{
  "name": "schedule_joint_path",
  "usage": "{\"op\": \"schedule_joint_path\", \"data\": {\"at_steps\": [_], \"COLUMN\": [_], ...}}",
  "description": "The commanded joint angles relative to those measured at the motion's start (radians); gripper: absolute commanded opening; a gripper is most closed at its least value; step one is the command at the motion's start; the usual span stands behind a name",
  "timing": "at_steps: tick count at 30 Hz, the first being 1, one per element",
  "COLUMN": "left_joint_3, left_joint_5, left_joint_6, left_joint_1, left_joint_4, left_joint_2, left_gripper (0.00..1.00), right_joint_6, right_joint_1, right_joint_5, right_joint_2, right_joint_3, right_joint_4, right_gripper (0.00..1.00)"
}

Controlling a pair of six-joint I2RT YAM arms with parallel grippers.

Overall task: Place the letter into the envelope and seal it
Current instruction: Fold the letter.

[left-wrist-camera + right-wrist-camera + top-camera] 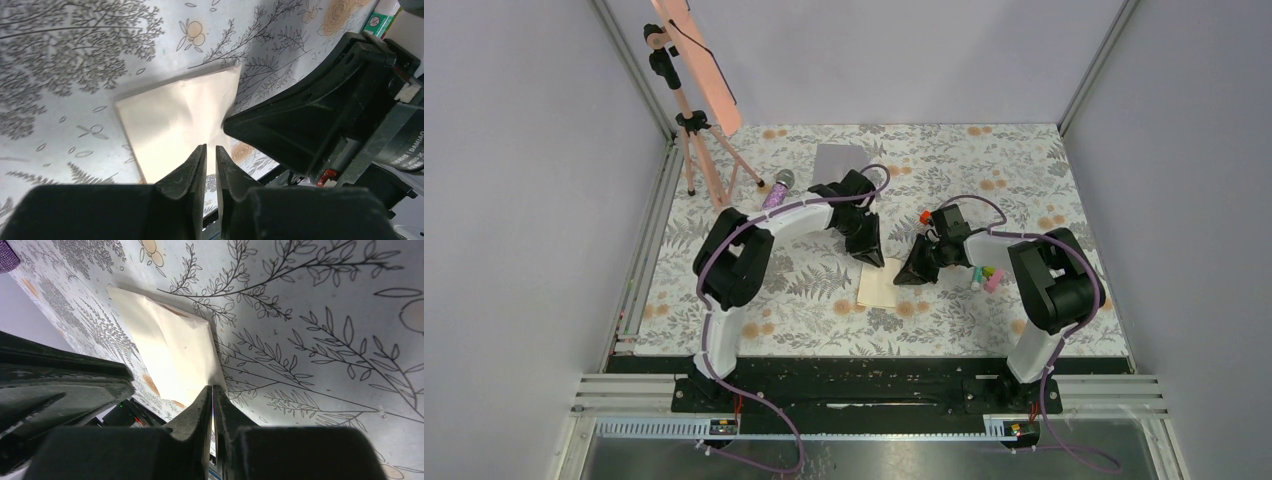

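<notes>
figure: two-arm letter pickup, three views. the letter [879, 290] is lying on the floral table [984, 170], toward its near side, between the two grippers. the envelope [836, 160] is lying well apart at the far side, partly hidden behind the left arm, its flap state not readable. the right gripper [908, 277] is clenching on the sheet's right edge. in the right wrist view the paper's edge is running into the nearly closed fingertips [200, 405], and the sheet is buckling slightly there. the left gripper [210, 152] is hovering near the far edge with its jaws a slit apart; whether it is pinching paper cannot be told. judged step: getting the letter off the table. to do it well, one gripper alone should be carrying the grip, since two pulling against each other would be creasing the sheet. the lift should be starting low and slow, so that the edge is peeling up, not slipping out. the free arm should be heading for the envelope, steadying it and holding its mouth open.
</notes>
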State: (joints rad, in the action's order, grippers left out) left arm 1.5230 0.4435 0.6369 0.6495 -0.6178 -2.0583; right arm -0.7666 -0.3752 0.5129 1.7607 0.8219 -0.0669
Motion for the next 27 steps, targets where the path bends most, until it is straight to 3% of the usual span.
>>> {"op": "schedule_joint_path", "data": {"at_steps": [1, 4, 10, 18, 27], "left_joint_3": [0.012, 0.013, 0.057, 0.054, 0.067], "left_joint_5": [0.055, 0.038, -0.121, -0.106, -0.099], "left_joint_6": [0.023, 0.009, -0.037, -0.062, -0.063], "left_joint_1": [0.020, 0.022, 0.022, 0.022, 0.022], "left_joint_4": [0.060, 0.059, -0.092, -0.093, -0.092], "left_joint_2": [-0.052, -0.079, -0.124, -0.130, -0.123], "left_gripper": [0.12, 0.12, 0.08, 0.07, 0.06], "right_joint_6": [0.030, 0.030, 0.021, -0.058, -0.015], "right_joint_1": [-0.007, -0.007, -0.008, -0.007, -0.007], "right_joint_5": [-0.090, -0.100, -0.090, -0.080, -0.156], "right_joint_2": [0.029, 0.031, 0.008, -0.042, 0.100], "right_joint_3": [0.014, 0.020, 0.029, 0.089, 0.153], "right_joint_4": [-0.064, -0.074, -0.088, -0.040, -0.099], "right_gripper": [0.10, 0.10, 0.10, 0.09, 0.08]}}
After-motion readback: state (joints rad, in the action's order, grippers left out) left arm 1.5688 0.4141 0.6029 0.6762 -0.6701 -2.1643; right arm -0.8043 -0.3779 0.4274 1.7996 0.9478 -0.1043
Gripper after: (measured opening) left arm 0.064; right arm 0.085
